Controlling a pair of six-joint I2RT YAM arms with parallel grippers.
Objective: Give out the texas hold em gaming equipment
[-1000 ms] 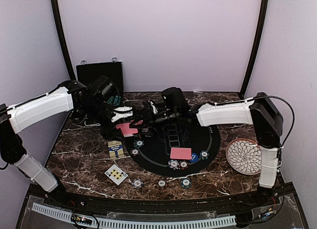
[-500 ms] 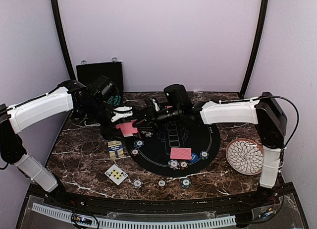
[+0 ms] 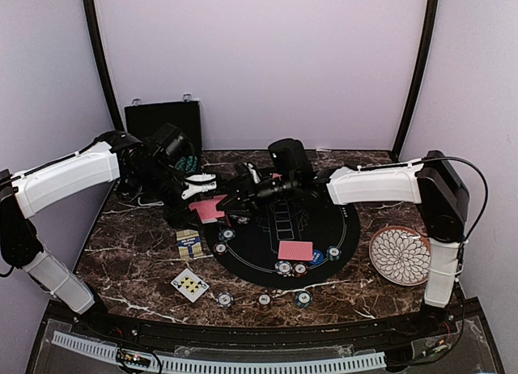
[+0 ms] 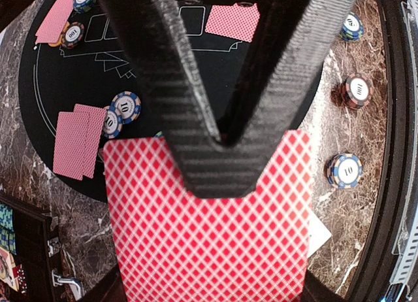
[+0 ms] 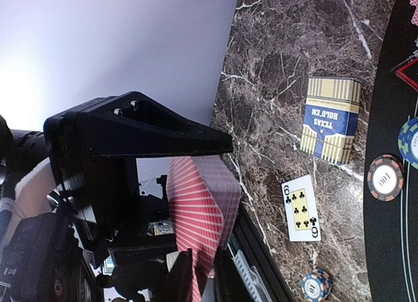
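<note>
Red cards in a stack (image 4: 209,250) are pinched tight by the left claw (image 4: 219,155), just past the left edge of the round black mat (image 3: 251,248). The white left arm (image 3: 65,176) reaches in from that side. The right arm (image 3: 372,184) stretches across the back of the mat. The right claw (image 5: 201,282) has a finger on each side of the stack's edge, but I cannot tell if it squeezes. More red cards (image 3: 295,250) and chips (image 3: 283,267) lie on the mat. The brown marble table (image 3: 137,261) holds a white plate (image 3: 401,255) right of the mat, and a black case (image 3: 162,119) stands behind it by the pale purple wall (image 3: 259,58)
</note>
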